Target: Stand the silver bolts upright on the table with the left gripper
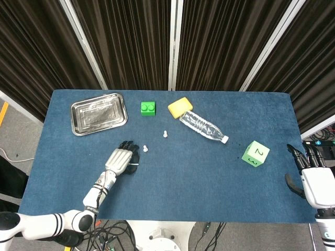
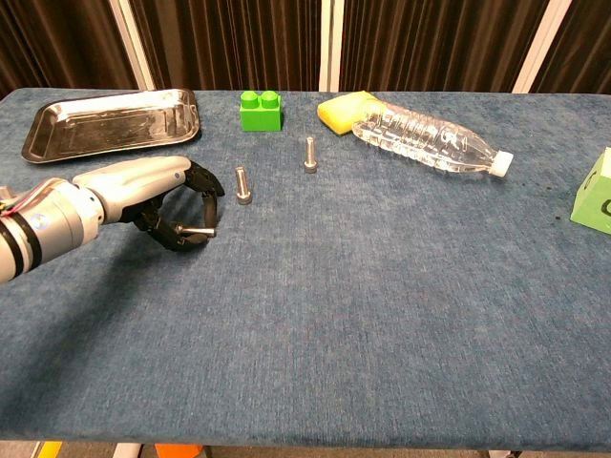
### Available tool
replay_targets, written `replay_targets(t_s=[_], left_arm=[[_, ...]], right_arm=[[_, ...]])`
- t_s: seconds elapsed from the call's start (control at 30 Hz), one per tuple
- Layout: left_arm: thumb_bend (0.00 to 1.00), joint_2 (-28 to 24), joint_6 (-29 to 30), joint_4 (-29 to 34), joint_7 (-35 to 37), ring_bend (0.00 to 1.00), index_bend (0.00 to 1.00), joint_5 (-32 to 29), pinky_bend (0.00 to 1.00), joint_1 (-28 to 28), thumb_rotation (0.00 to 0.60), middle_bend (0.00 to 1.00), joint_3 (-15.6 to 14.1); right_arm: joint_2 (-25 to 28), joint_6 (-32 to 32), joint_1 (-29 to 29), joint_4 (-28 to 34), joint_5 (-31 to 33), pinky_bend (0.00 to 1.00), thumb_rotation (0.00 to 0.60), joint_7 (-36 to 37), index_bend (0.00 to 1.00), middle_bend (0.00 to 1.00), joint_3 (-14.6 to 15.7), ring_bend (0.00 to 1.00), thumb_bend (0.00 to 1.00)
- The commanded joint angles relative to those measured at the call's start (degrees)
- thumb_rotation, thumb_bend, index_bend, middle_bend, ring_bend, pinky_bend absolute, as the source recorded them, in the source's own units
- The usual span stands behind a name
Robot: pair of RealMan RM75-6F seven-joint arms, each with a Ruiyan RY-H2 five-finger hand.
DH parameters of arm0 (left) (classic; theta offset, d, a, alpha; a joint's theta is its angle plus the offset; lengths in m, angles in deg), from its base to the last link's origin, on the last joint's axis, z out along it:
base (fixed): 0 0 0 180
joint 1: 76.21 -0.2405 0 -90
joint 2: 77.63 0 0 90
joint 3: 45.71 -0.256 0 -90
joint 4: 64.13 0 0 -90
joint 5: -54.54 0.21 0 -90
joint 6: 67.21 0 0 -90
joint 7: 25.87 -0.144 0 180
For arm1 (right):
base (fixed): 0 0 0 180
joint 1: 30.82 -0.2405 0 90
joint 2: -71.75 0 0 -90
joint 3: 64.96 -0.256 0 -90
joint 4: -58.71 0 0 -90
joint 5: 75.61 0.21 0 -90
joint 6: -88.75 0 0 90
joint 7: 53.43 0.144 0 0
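Note:
One silver bolt [image 2: 198,230] lies flat on the blue table [image 2: 382,315], its shaft pointing right; in the head view this lying bolt [image 1: 135,164] is a short sliver. My left hand [image 2: 153,195] reaches over it from the left, and its dark fingers [image 2: 181,236] curl round the bolt's head end. The left hand [image 1: 119,158] also shows in the head view. Two more bolts stand upright: one [image 2: 244,185] just right of the hand, one [image 2: 309,154] farther back. My right hand [image 1: 312,177] hangs open beyond the table's right edge, holding nothing.
A metal tray [image 2: 110,122] sits at the back left. A green brick [image 2: 261,110], a yellow sponge [image 2: 342,108] and a lying clear bottle [image 2: 430,136] line the back. A green die [image 1: 255,153] stands at the right.

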State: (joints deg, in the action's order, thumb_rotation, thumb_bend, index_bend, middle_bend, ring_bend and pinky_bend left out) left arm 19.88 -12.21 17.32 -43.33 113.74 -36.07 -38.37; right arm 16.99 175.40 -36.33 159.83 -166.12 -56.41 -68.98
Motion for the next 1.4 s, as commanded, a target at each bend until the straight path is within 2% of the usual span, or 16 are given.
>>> replay_targets(t_s=[0.03,0.33,0.63,1.4], left_arm=[[0.38,-0.4,0.3,0.6,0.5,0.00,0.51,0.7,0.00,-0.3,0.600,0.17,0.1],[0.40,-3.5,0.3,4.0,6.4,0.00,0.51,2.7,0.00,-1.6,0.600,0.17,1.3],[0.40,-4.4,-1.0,3.6,11.1,0.00,0.51,3.3,0.00,-2.0,0.600,0.17,2.3],[0.40,-5.2,-1.1,2.6,15.3,0.00,0.42,6.7,0.00,-3.5,0.600,0.17,1.0]], right_arm=[[0.0,0.0,0.0,0.0,-0.1,0.02,0.600,0.0,0.08,0.22,0.0,0.00,0.30],[0.1,0.1,-0.1,0.0,-0.2,0.02,0.600,0.1,0.08,0.22,-0.1,0.00,0.30],[0.2,0.1,-0.1,0.3,-0.2,0.02,0.600,-0.1,0.08,0.22,-0.1,0.00,0.30],[0.4,0.2,-0.1,0.9,-0.4,0.02,0.600,-0.8,0.08,0.22,0.0,0.00,0.30]])
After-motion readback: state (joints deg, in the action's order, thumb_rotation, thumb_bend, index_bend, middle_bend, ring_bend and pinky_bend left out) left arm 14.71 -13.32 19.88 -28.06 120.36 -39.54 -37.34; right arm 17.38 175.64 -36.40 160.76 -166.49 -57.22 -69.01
